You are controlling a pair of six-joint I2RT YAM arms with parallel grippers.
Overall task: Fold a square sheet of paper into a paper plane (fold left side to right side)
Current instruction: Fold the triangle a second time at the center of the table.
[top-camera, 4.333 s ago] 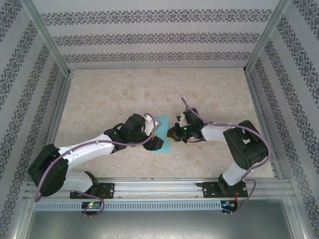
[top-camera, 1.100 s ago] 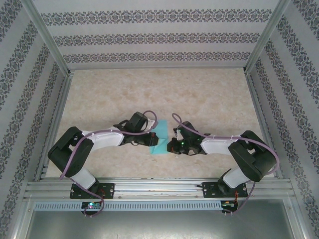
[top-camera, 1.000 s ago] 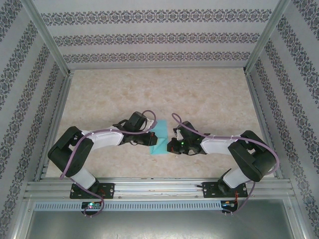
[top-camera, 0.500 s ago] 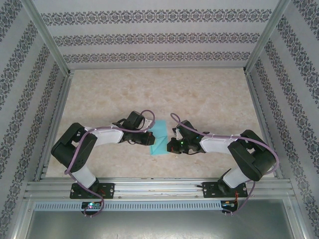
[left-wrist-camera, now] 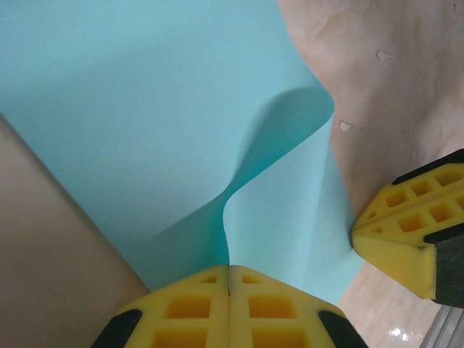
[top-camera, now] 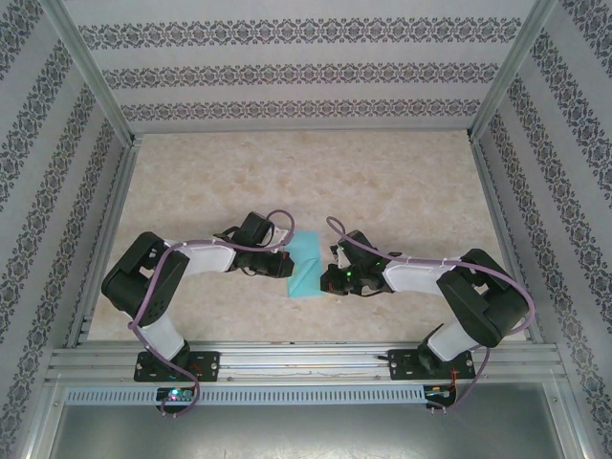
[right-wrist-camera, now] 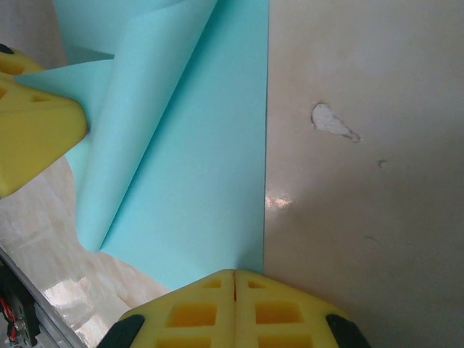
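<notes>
Turquoise: one square sheet of paper (top-camera: 308,258), two closed grippers (left-wrist-camera: 229,274) (right-wrist-camera: 234,277).

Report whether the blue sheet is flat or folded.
Partly folded, uncreased: the thin turquoise-blue square sheet of paper curls over in a soft loop from the shut left tool pinching its edge.

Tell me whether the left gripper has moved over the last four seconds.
Yes. The left gripper, shut on the square sheet of paper, has shifted slightly to the left and a little farther from the front rail.
</notes>
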